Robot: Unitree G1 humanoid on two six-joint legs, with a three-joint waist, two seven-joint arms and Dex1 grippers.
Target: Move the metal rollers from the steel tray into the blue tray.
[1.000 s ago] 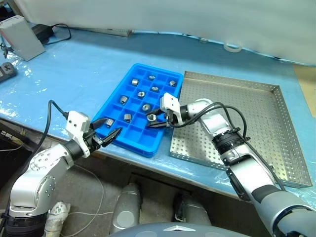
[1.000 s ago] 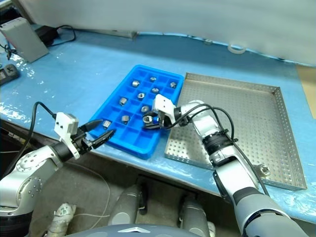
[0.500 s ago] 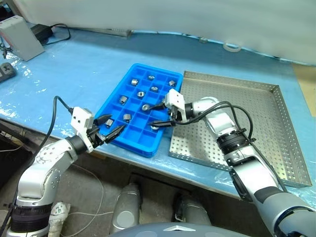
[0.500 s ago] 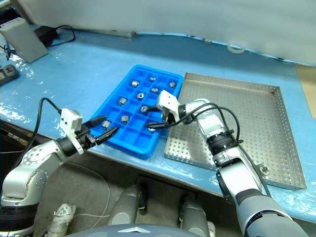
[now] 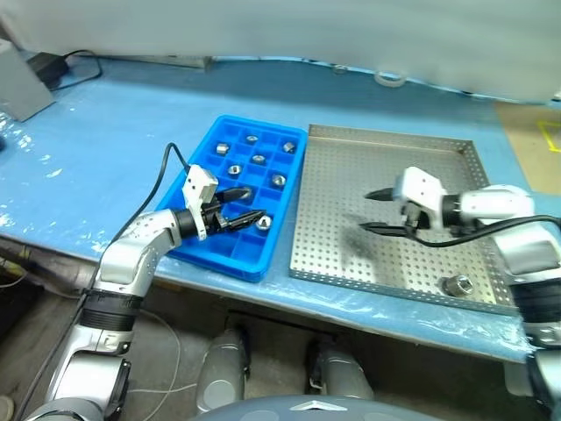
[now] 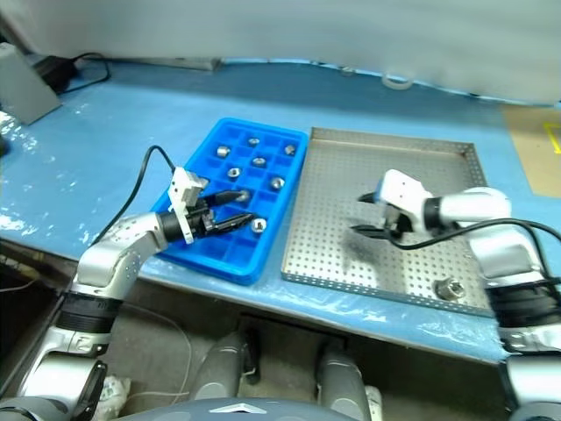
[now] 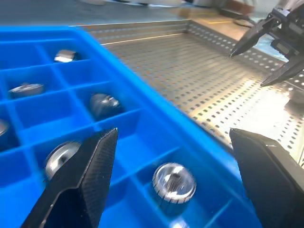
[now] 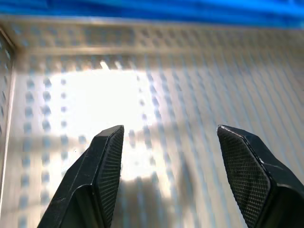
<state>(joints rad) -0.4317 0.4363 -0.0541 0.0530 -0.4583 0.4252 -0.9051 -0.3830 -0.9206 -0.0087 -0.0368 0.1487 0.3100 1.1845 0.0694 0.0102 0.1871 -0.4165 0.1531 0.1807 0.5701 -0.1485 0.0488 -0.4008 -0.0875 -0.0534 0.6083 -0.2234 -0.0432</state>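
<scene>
**Visitor:** As seen from the robot's head, where are the pincers and the parts?

**Describer:** The left pincer (image 5: pixel 238 208) reaches in over the near end of the blue tray (image 5: pixel 198 173), fingers spread wide and empty. One of the metal rollers (image 5: pixel 263 223) sits in a compartment just beside its fingertips; several more lie in compartments beyond it. The right pincer (image 5: pixel 372 211) hangs above the perforated floor of the steel tray (image 5: pixel 386 145), fingers parted, gripping nothing. A lone roller (image 5: pixel 458 284) rests on the steel tray's floor near its front rim, off to the outer side of the right pincer and apart from it. Both trays sit side by side on a blue-covered surface (image 5: pixel 114 114).

**Visitor:** And the left wrist view?

**Describer:** Two black fingers (image 7: pixel 80 178) stand wide apart. Between them, a shiny roller (image 7: pixel 174 180) lies in a blue compartment. Others fill neighbouring compartments. Past the blue rim, the steel tray spreads out, with the other arm's pincer (image 7: pixel 265 57) above it.

**Visitor:** The right wrist view?

**Describer:** Its two textured fingers (image 8: pixel 102 171) are well apart over bare perforated steel (image 8: pixel 180 123), with a strip of blue beyond the tray's rim.
</scene>
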